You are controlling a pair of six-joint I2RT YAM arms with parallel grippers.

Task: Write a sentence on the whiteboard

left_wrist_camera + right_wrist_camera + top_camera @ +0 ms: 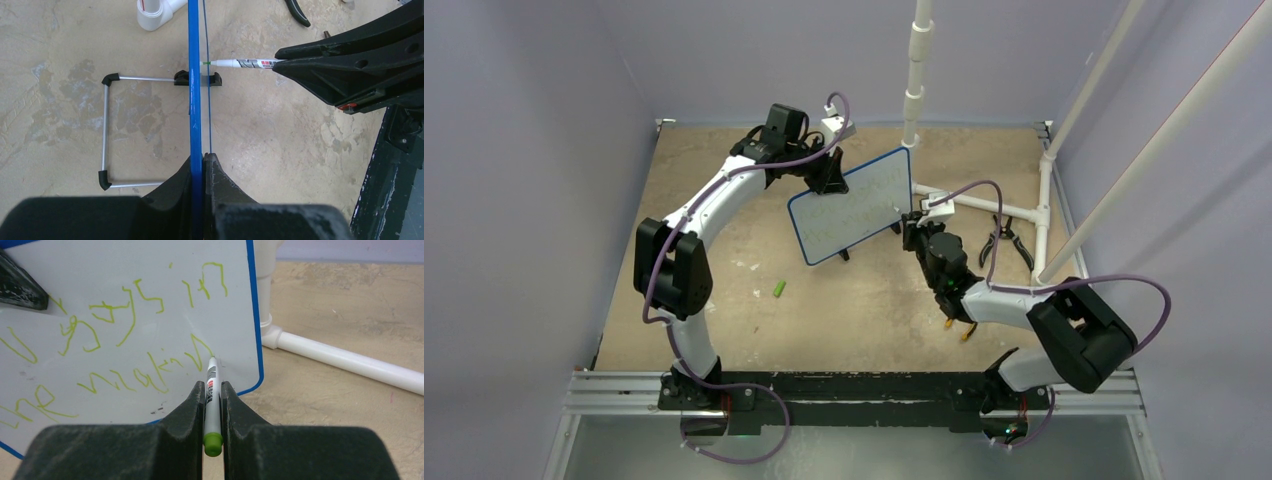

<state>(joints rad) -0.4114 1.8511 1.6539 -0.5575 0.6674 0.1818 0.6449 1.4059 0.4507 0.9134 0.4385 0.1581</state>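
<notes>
The whiteboard (854, 205), white with a blue frame, stands upright and tilted in mid table. My left gripper (827, 172) is shut on its upper left edge; in the left wrist view the blue frame (194, 100) runs edge-on between the shut jaws of the left gripper (202, 159). My right gripper (212, 386) is shut on a white marker (212, 395) with a green end. Its tip touches the board near the lower right corner (212, 359). The sentence (125, 325) shows as two rows of green handwriting on the whiteboard (150, 280).
A green marker cap (779, 288) lies on the tan table in front of the board. White pipes (984, 205) and black pliers (1009, 240) lie at the back right. The board's wire stand (106, 132) rests on the table behind it.
</notes>
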